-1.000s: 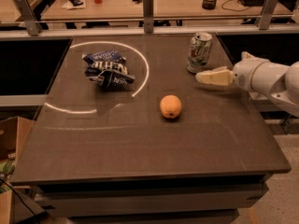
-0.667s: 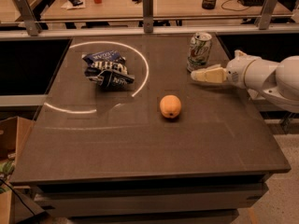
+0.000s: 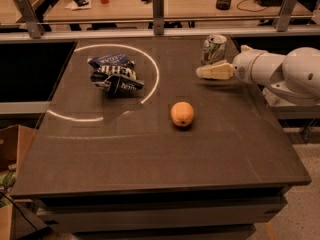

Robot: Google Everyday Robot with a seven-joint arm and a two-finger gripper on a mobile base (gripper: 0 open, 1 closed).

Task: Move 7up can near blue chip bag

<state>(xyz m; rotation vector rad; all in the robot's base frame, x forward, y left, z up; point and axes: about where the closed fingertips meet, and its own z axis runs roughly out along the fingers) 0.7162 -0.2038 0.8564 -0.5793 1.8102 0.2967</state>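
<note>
7up can (image 3: 213, 49) stands just beside our hand (image 3: 201, 73); the blue chip bag (image 3: 115, 74) lies well beyond its tip. Whether the hand is open or closed, we cannot tell.

Pincer (image 3: 201, 73) has advanced left and slightly farther back, now just in front of the 7up can (image 3: 213, 49).

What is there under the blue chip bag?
Only the dark table shows around the blue chip bag; anything beneath it is covered. The gripper is far from it, close by the 7up can.
</note>
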